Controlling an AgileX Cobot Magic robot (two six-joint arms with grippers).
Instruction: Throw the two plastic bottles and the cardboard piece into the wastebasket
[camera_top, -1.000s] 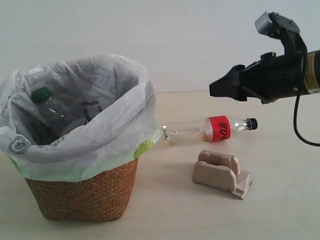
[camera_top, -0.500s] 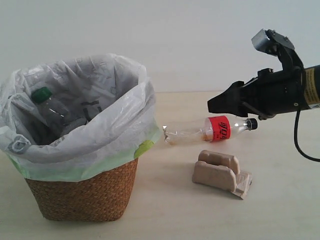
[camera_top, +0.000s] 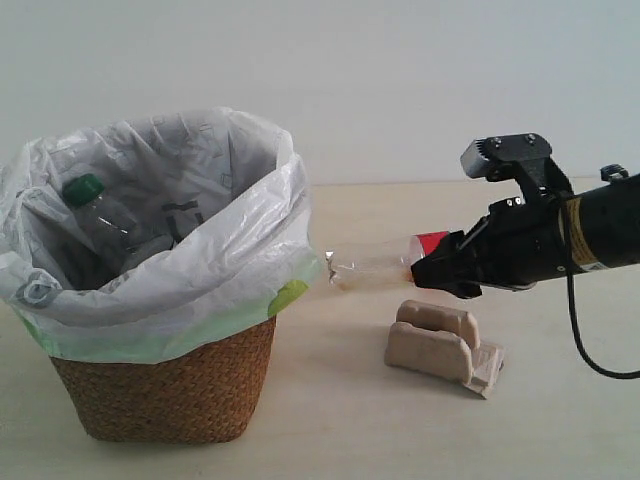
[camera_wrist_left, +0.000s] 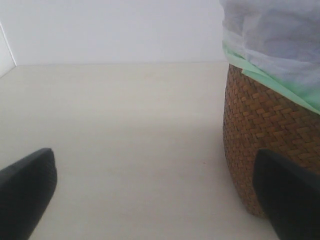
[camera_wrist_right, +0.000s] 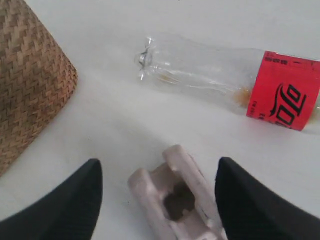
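Note:
The wastebasket (camera_top: 170, 390) stands at the left, and the green-capped bottle (camera_top: 100, 215) lies inside its white bag. On the table to its right lies the red-label bottle (camera_top: 375, 265); my right arm hides its cap end. In front of that bottle sits the cardboard piece (camera_top: 440, 345). My right gripper (camera_top: 425, 272) hangs open just above it. In the right wrist view the cardboard piece (camera_wrist_right: 175, 200) shows between the two spread fingers of the right gripper (camera_wrist_right: 159, 162), untouched, with the red-label bottle (camera_wrist_right: 210, 75) beyond. My left gripper (camera_wrist_left: 155, 200) is open and empty, low beside the wastebasket (camera_wrist_left: 270, 130).
Bare beige table (camera_top: 330, 430) surrounds the objects, with a plain white wall behind. A black cable (camera_top: 585, 345) loops down from the right arm. The basket's wicker wall (camera_wrist_right: 30, 75) sits close to the left gripper's side.
My right gripper has dropped in front of the red-label bottle, closer to the cardboard piece. It now covers the bottle's cap end. Nothing else moved.

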